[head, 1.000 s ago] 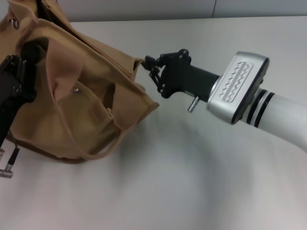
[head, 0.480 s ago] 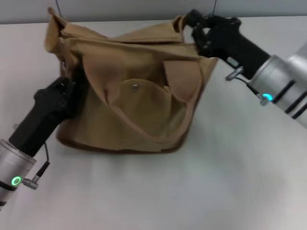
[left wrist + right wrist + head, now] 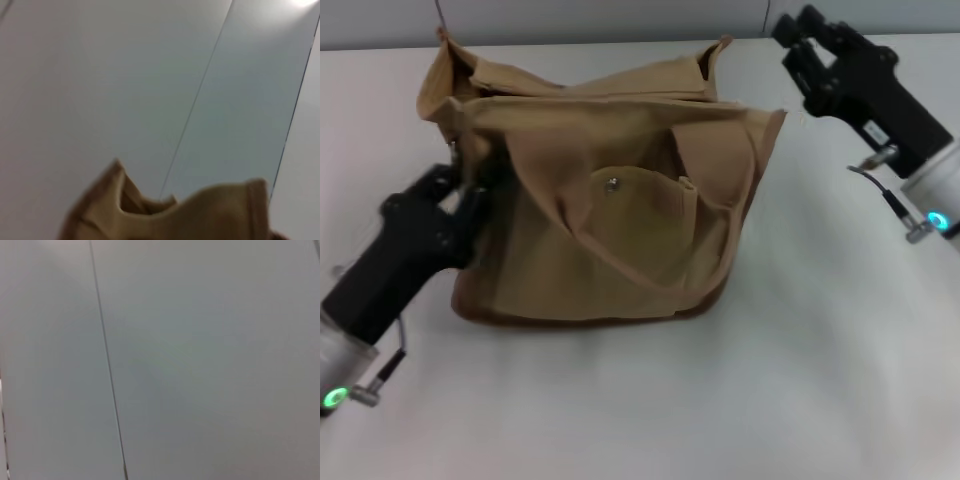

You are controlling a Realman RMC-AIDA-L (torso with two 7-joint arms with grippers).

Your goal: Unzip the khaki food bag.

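Bag: the khaki food bag point(image 3: 610, 200), a boxy tan canvas tote with wide strap handles and a snap-buttoned front pocket, stands on the white tabletop point(image 3: 720, 400), left of centre, with its top edge toward the far side.
Left pincer: the black left pincer point(image 3: 470, 195) is pressed against the bag's left end near the top corner; whether it is pinching the cloth, I cannot tell.
Right pincer: the black right pincer point(image 3: 795, 40) hangs beyond the bag's far right corner, just clear of the fabric, holding nothing that shows; how wide it stands, I cannot tell.
Zipper: not visible among the slumped top folds, so open or closed cannot be told.
Step in hand: probably letting go of the bag, the right arm already off it.
Next move: likely opening both pincers wider and drawing them back, leaving the bag standing.
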